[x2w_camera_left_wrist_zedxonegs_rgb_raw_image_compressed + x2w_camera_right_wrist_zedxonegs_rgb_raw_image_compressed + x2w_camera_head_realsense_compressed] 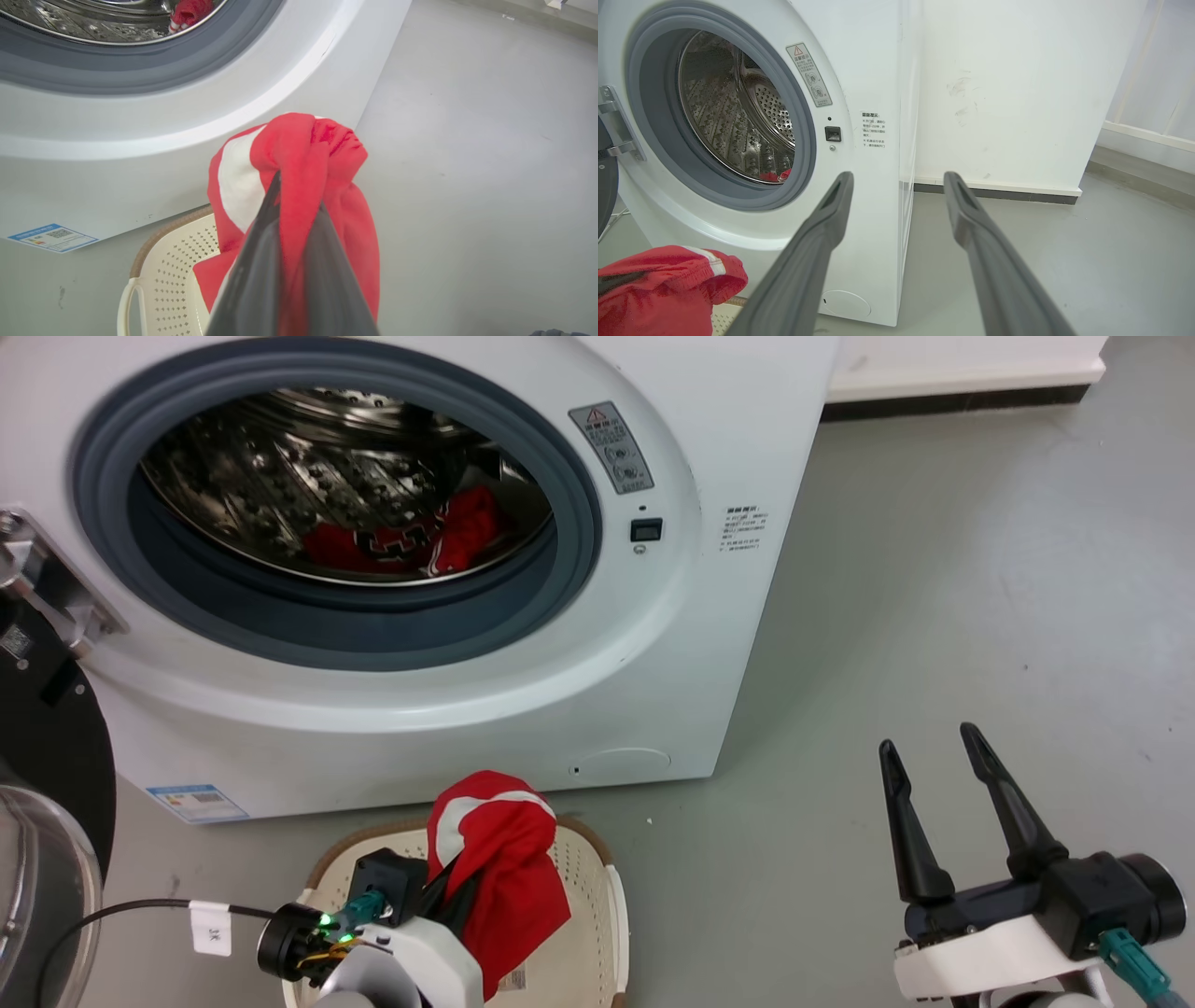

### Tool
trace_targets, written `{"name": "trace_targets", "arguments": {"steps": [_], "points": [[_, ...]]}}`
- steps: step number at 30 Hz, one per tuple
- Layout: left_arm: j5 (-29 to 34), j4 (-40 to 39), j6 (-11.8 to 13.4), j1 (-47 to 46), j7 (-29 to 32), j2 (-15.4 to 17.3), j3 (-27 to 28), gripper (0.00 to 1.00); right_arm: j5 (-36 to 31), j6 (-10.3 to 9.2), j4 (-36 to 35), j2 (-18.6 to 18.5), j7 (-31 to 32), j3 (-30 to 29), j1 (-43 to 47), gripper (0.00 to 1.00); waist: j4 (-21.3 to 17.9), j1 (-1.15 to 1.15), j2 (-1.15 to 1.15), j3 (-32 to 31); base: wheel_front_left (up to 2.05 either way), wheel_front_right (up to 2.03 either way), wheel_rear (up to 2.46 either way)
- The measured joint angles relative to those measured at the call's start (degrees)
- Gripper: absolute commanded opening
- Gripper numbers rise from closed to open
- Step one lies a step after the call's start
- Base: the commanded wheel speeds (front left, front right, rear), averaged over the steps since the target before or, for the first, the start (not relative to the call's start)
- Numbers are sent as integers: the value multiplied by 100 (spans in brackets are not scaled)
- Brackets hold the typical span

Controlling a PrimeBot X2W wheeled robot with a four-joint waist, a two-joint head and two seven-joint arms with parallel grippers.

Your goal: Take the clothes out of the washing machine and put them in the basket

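Note:
My left gripper (467, 859) is shut on a red garment with a white stripe (504, 868), holding it draped above the cream basket (611, 905) that stands on the floor before the washing machine (420, 709). In the left wrist view the red garment (303, 163) bunches over my fingertips, above the basket (159, 270). A second red garment with lettering (411, 541) lies in the steel drum. My right gripper (929, 747) stands open over the floor at the lower right, nothing between its fingers (822, 224).
The washer's open glass door (37, 859) hangs at the far left, with its hinge (47, 588) above. Grey floor (934, 569) spreads to the right of the machine. A white wall with a dark skirting (999, 191) stands behind.

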Motion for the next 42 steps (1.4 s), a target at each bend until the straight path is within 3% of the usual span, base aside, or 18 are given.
{"name": "trace_targets", "arguments": {"steps": [11, 27, 38, 42], "points": [[56, 1659, -210, -896, -314, -311, -157, 0, 12, 0, -105, 0, 0, -58, -503, 100, -119, 1, 0, 873, 0, 0, 0], [307, 4092, -400, -2720, -511, -487, -426, 0, 164, 0, -353, -1, 0, -212, -1359, 100, -345, 2, 0, 2544, 0, 0, 0], [500, 4957, -324, -3546, -100, -660, -714, 0, 266, 1, -446, 0, 0, -333, -1756, 100, -381, 1, 0, 3525, 0, 0, 0], [563, 5008, -287, -3649, 29, -645, -824, 0, 287, 0, -446, 0, 0, -338, -1789, 100, -375, 1, 0, 3617, 0, 0, 0]]}}
